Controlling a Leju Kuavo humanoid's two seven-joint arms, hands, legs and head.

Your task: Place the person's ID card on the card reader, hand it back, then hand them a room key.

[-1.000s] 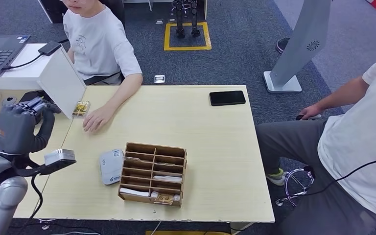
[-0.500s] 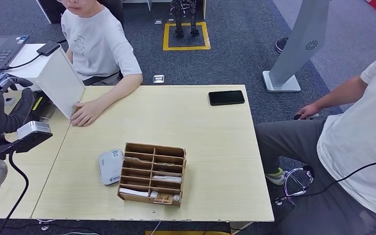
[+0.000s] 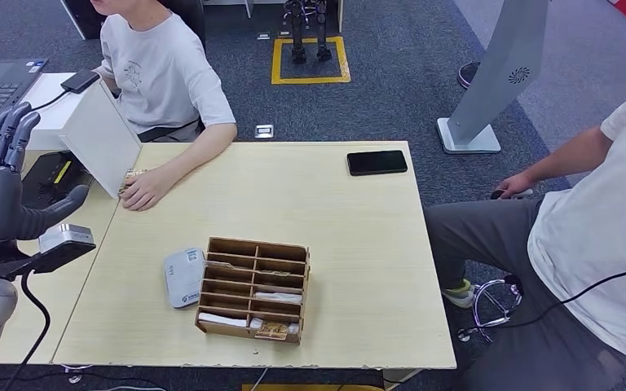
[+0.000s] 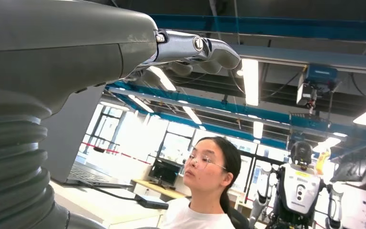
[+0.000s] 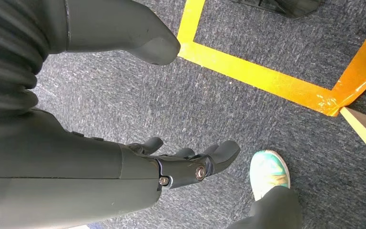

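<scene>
The ID card (image 3: 136, 173) lies on the worktop (image 3: 350, 244) under the seated person's hand (image 3: 140, 191), beside the white upright board (image 3: 102, 138), just ahead and to the right of the robot's left hand (image 3: 0, 191). A second ago that hand was curled high above the table; now it is raised with fingers spread, holding nothing, so the card is likely about to be offered. The card reader (image 3: 183, 277) and the key box (image 3: 254, 289) sit further right. The right hand (image 5: 181, 164) hangs over the floor, fingers loosely apart, empty.
</scene>
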